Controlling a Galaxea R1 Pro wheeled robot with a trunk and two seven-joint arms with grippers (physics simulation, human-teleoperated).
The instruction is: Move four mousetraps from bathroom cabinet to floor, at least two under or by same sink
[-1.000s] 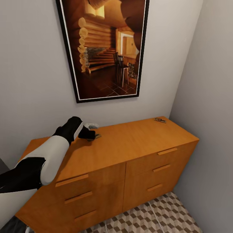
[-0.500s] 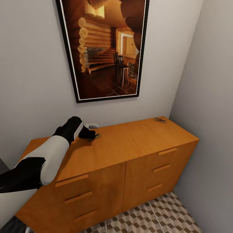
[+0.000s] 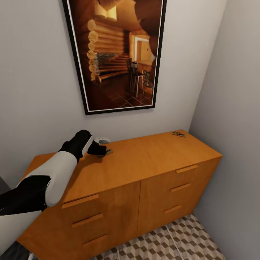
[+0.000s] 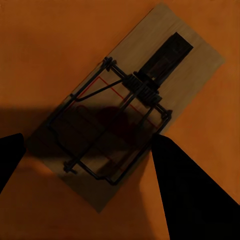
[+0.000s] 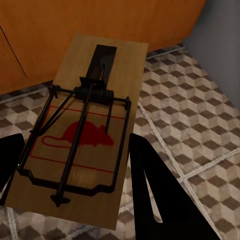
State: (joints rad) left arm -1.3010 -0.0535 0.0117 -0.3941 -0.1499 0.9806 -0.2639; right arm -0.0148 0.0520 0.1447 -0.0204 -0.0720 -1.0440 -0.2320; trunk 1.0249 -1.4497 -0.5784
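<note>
Nothing has moved since the earlier frames: arm, traps and camera sit as they did.

Head view: the left gripper (image 3: 103, 151) is low over the cabinet (image 3: 144, 159) top, near its back edge toward the left end, right at a mousetrap (image 3: 108, 152). A second mousetrap (image 3: 178, 134) lies near the back right corner.

Left wrist view: the left mousetrap (image 4: 125, 105) lies flat on the wood between the two parted dark fingers (image 4: 192, 190), not yet pinched. To do this well, I judge the jaws should close squarely on the plate's long edges, clear of the wire.

Right wrist view: the right gripper (image 5: 75, 165) seems clamped on another mousetrap (image 5: 87, 130), over the bathroom floor (image 5: 190, 115) just before the cabinet.
</note>
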